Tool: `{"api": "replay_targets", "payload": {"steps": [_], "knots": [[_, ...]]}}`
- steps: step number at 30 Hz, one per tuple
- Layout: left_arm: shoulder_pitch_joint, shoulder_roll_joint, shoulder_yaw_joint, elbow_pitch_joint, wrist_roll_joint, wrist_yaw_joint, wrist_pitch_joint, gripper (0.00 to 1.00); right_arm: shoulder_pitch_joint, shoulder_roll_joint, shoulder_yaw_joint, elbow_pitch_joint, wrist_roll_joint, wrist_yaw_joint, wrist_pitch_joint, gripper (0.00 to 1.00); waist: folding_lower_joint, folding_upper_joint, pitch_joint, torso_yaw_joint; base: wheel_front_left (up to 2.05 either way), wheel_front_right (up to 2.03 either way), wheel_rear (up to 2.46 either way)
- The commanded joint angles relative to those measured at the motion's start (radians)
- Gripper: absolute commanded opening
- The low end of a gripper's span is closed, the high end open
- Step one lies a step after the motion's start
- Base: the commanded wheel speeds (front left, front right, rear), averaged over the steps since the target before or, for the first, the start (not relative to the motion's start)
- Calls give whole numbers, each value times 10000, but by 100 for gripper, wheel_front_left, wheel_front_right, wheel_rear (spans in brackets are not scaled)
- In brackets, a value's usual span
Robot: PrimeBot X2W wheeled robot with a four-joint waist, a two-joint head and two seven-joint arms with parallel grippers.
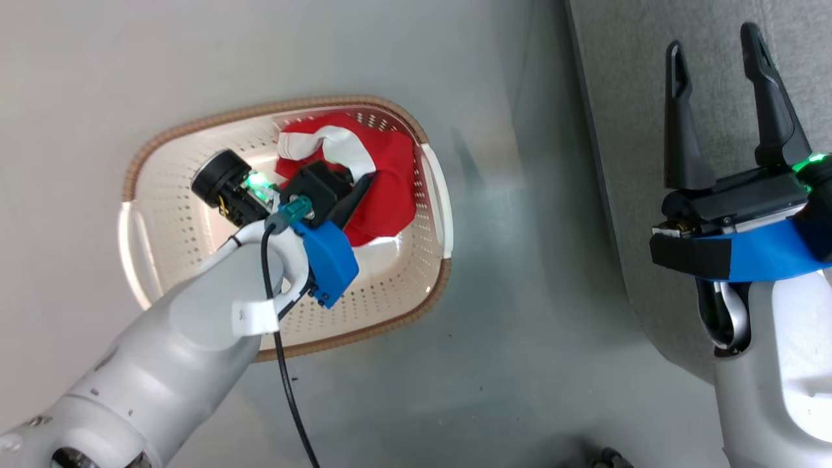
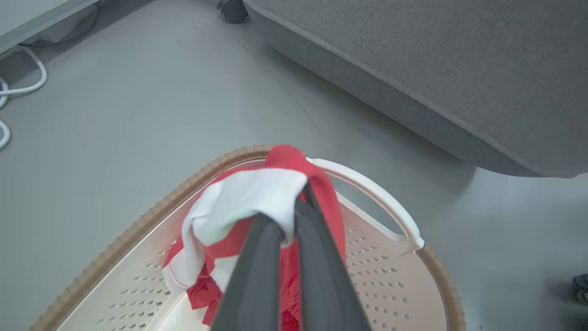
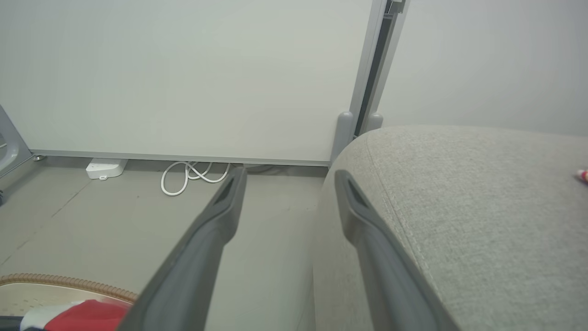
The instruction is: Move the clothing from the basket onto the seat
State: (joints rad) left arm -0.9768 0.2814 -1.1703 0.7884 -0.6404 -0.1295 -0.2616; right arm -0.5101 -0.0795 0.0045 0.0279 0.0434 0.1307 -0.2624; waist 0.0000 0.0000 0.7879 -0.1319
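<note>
With left gripper point(image 2: 294, 204) clamped on the red-and-white clothing point(image 2: 243, 197) at frame centre in the basket point(image 2: 442, 273), and right gripper point(image 1: 713, 38) spread empty at upper right by the seat point(image 1: 637, 117), lift high enough to clear the rim before swinging seatward.

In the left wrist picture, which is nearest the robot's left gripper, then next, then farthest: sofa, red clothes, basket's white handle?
1. The red clothes, pinched right in the jaws.
2. The basket handle, just beyond, to the right.
3. The sofa, farthest, across the floor at upper right.
</note>
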Motion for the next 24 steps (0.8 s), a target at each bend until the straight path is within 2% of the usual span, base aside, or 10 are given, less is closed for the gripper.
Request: {"api": "replay_targets", "payload": {"steps": [1, 12, 24], "knots": [[237, 63, 305, -260, 262, -17, -47, 0, 155, -95, -24, 69, -21, 1, -39, 100, 0, 0, -553, 306, 0, 0, 0], [1986, -2, 2564, -1987, 1884, -14, -48, 0, 907, -278, -163, 506, 47, 1, -38, 100, 0, 0, -2452, 774, 0, 0, 0], [2793, -442, 3903, -3036, 2759, -15, -49, 0, 1760, -215, -149, 933, 155, 1, -38, 100, 0, 0, -4338, 1025, 0, 0, 0]]}}
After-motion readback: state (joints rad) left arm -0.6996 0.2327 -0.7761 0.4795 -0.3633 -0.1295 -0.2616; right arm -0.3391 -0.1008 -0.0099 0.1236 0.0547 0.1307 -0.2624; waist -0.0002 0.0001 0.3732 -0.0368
